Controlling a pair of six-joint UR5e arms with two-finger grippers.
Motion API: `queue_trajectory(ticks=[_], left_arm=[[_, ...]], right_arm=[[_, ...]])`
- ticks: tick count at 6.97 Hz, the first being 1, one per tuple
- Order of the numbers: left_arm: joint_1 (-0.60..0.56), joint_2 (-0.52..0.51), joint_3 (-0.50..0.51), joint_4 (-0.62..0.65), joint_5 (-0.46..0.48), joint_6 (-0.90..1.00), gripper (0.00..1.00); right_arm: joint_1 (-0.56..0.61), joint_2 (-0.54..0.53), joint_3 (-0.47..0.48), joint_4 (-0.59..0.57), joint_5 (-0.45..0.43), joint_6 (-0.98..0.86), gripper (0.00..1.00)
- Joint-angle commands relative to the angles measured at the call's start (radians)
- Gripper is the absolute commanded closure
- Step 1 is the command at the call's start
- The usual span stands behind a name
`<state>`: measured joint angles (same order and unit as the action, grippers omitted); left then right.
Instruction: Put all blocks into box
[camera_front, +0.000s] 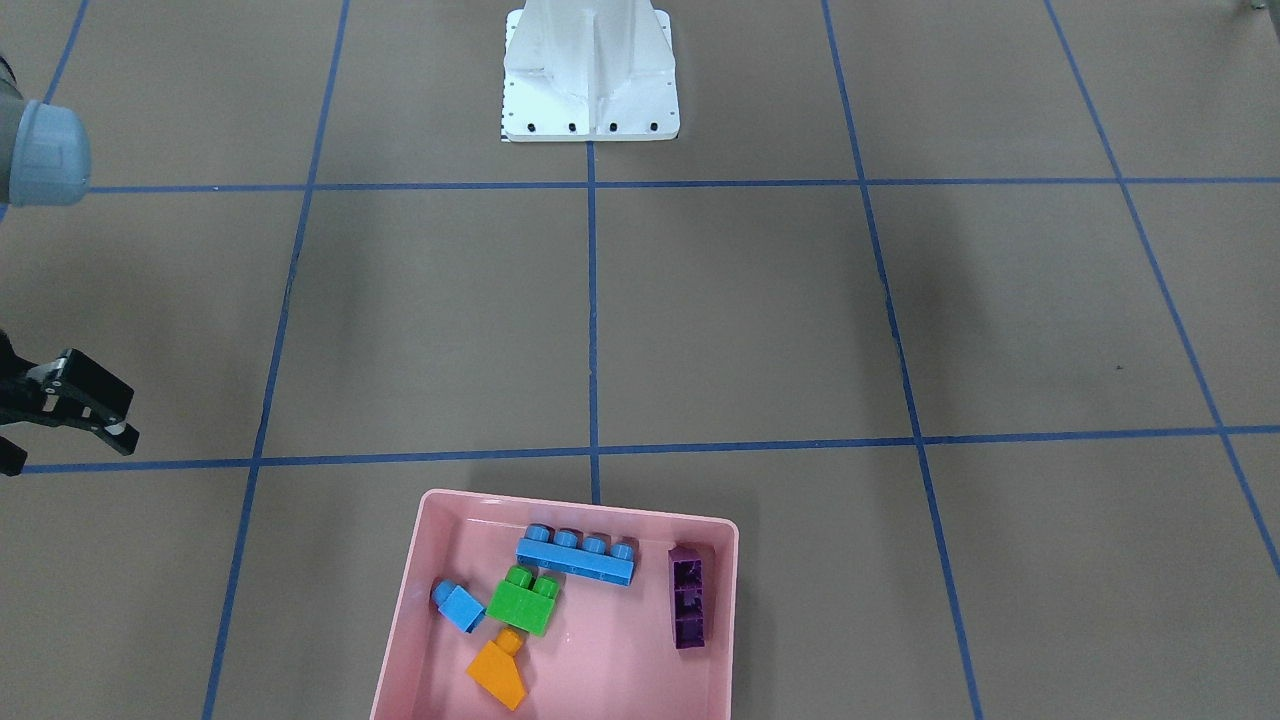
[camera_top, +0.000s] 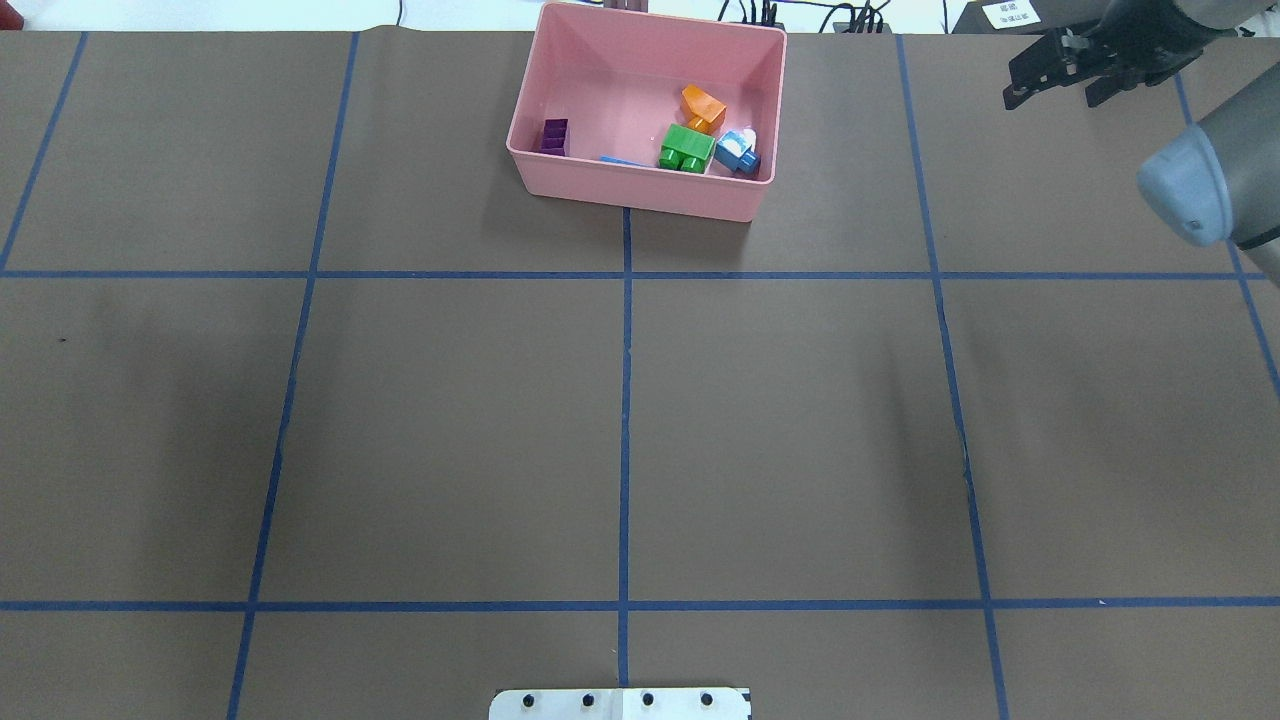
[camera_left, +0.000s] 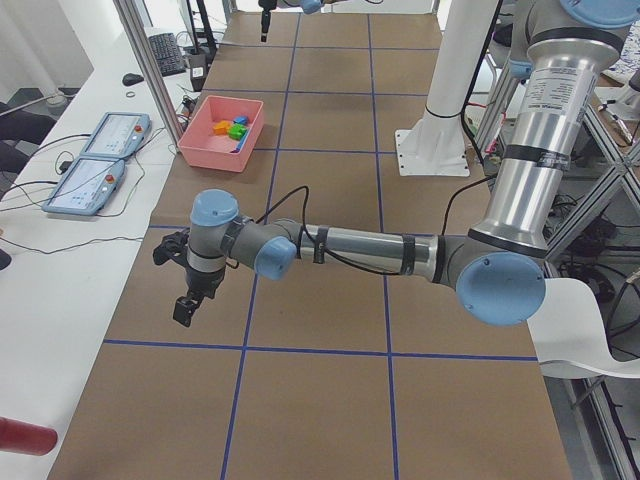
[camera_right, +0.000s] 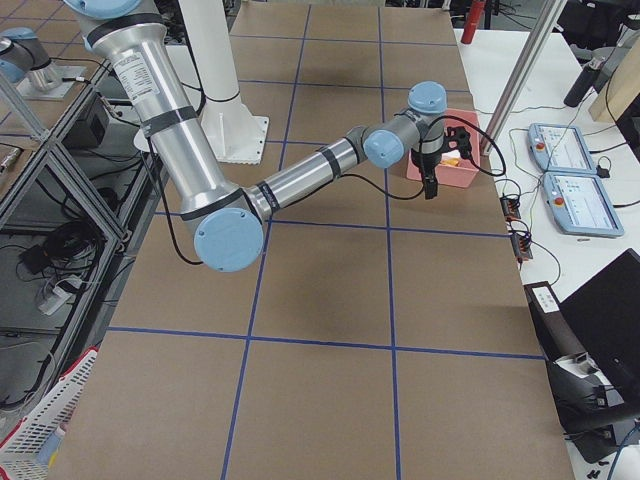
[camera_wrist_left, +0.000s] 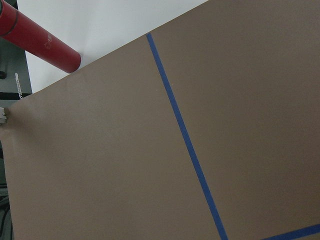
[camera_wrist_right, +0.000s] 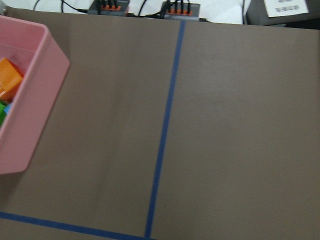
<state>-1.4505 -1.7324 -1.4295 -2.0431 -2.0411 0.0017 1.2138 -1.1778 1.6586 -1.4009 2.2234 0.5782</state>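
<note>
The pink box (camera_front: 408, 610) (camera_top: 630, 192) holds all five blocks: the orange sloped one (camera_front: 497, 672), the small blue cube (camera_front: 460, 605), the green one (camera_front: 524, 598), the long blue bar (camera_front: 577, 558) and the dark purple one (camera_front: 690, 597). My right gripper (camera_front: 65, 448) (camera_top: 1052, 98) is open and empty, above the table to the side of the box and clear of it. My left gripper (camera_left: 190, 290) shows only in the exterior left view, far from the box near the table's operator-side edge. It is open.
The white robot base (camera_front: 590, 75) stands at the middle of one table edge. A red cylinder (camera_wrist_left: 40, 42) lies just off the table edge near my left gripper. Pendants (camera_left: 95, 165) and cables lie on the side bench. Blue tape lines cross the brown table.
</note>
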Motion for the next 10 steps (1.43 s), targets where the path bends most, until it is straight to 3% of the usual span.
queue_trajectory(ticks=[1,3,5,7,9,10], left_arm=[[0.002,0.092,0.012,-0.174,0.001,0.003,0.0],[0.001,0.143,0.012,-0.154,-0.005,0.004,0.0],[0.001,0.14,-0.062,0.1,-0.052,0.006,0.0],[-0.007,0.151,-0.185,0.298,-0.245,0.006,0.0],[-0.083,0.187,-0.19,0.31,-0.393,0.006,0.0],[-0.131,0.188,-0.19,0.31,-0.393,0.004,0.0]], right_arm=[[0.109,-0.177,0.018,0.003,-0.013,-0.13,0.0],[0.197,-0.294,0.012,0.002,0.007,-0.296,0.0],[0.248,-0.373,0.027,0.0,0.067,-0.392,0.0],[0.283,-0.416,0.023,-0.003,0.106,-0.408,0.0],[0.312,-0.454,0.023,-0.001,0.205,-0.406,0.0],[0.323,-0.46,0.021,0.0,0.209,-0.406,0.0]])
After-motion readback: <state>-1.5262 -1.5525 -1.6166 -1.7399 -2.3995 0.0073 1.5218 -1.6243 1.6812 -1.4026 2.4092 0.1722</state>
